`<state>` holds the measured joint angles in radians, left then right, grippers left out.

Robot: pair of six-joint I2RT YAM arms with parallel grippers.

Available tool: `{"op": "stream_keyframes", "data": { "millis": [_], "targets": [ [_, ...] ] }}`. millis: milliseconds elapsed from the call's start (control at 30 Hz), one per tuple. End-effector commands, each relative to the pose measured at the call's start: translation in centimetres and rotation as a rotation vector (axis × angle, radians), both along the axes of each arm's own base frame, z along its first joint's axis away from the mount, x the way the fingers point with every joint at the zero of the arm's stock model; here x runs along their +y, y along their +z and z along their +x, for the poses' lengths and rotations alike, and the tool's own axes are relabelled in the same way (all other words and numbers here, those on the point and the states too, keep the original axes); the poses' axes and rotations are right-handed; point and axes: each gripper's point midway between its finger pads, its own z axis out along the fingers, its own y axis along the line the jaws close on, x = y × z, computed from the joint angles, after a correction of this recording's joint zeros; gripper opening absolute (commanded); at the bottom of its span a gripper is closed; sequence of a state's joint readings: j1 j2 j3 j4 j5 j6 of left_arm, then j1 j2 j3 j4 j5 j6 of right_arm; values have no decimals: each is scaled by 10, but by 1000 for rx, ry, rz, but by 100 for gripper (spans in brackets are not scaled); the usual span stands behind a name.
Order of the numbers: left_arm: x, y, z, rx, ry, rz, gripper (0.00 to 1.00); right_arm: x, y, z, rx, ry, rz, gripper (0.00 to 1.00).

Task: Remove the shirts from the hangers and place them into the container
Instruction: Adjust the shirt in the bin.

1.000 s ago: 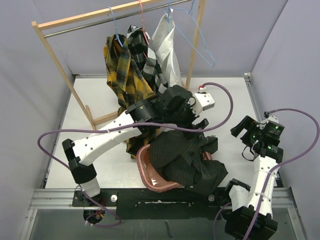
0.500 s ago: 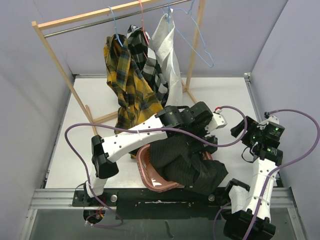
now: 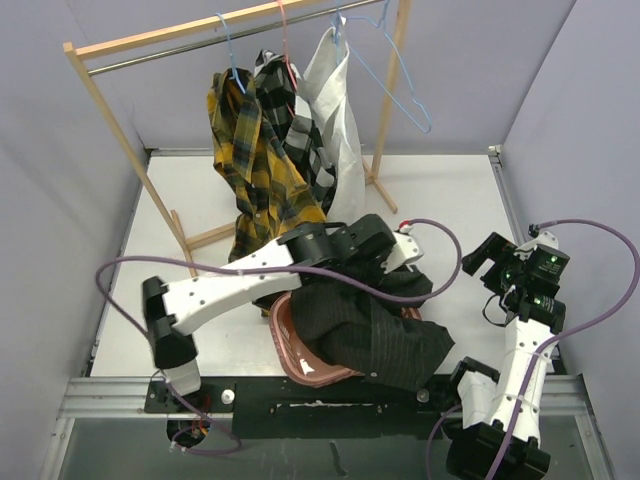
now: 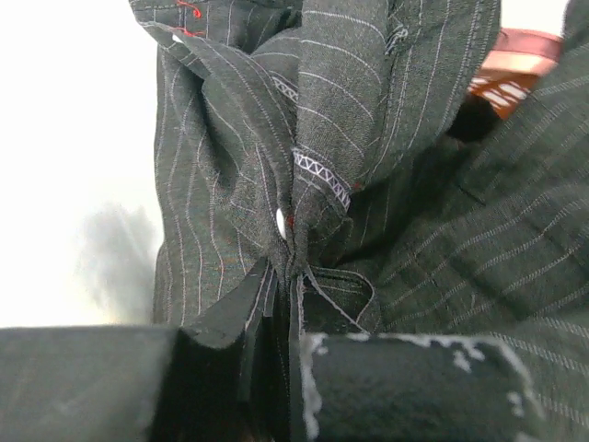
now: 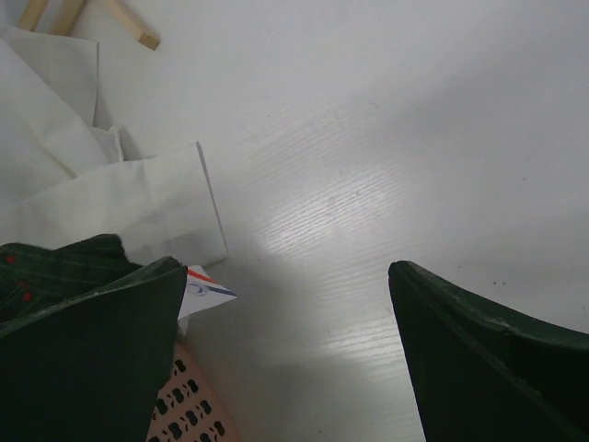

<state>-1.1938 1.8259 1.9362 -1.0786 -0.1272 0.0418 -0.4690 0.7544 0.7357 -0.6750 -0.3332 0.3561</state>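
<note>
The black shirt [image 3: 375,325] lay heaped over the pink basket [image 3: 290,352], and much of it spilled past the rim on the right-hand and near sides toward the table [image 3: 450,200]. The left gripper [image 4: 281,308] was clenched on a bunched fold of it. In the wrist view the striped cloth ran straight down between the 2 fingers, with a white button and a stitched seam just above the pinch. The right gripper [image 5: 285,267] hung released over bare table beside the basket, holding nothing, with a white cuff [image 5: 138,207] near its left finger.

The shirt looked light, limp and thin. It would probably sag and trail from any single hold rather than move as 1 piece, and a pinch on a loose panel might lift only 1 layer. The buttoned front edge or a seam, where the cloth was doubled, seemed the firmest place to grip. Lifting from there high enough to clear the rim looked wise, since dragging could shift the light basket.

The other 3 shirts, the yellow plaid shirt [image 3: 255,170], the checked shirt [image 3: 300,130] and the white shirt [image 3: 335,100], hung on the rack [image 3: 200,40] beside 1 bare blue hanger [image 3: 400,80].
</note>
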Motion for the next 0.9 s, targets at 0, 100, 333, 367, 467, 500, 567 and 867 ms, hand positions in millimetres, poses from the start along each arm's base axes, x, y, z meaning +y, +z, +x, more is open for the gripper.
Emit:
{"op": "stream_keyframes", "data": {
  "millis": [0,100,333,367,467,500,567,867],
  "targets": [
    [39,100,-17,-110,8,-324,0,-1,9,5,-45,2,-18,96],
    [61,125,-29,-149,-2,-450,0,-2,10,4,-48,0,-22,96],
    [59,110,-77,25,-168,-549,0,-1,9,4,-46,0,-15,96],
    [55,96,-81,67,-181,-513,0,-1,9,4,-48,-1,-15,96],
    [45,53,-85,142,-178,-404,0,0,11,3,-53,-1,-16,96],
    [44,39,-80,142,-154,-369,0,0,12,2,-55,-1,-17,96],
    [43,19,-73,135,-118,-318,0,1,13,2,-58,-1,-17,96],
    [39,-56,-59,211,-14,-100,0,1,15,1,-74,-1,-24,96]
  ]
}}
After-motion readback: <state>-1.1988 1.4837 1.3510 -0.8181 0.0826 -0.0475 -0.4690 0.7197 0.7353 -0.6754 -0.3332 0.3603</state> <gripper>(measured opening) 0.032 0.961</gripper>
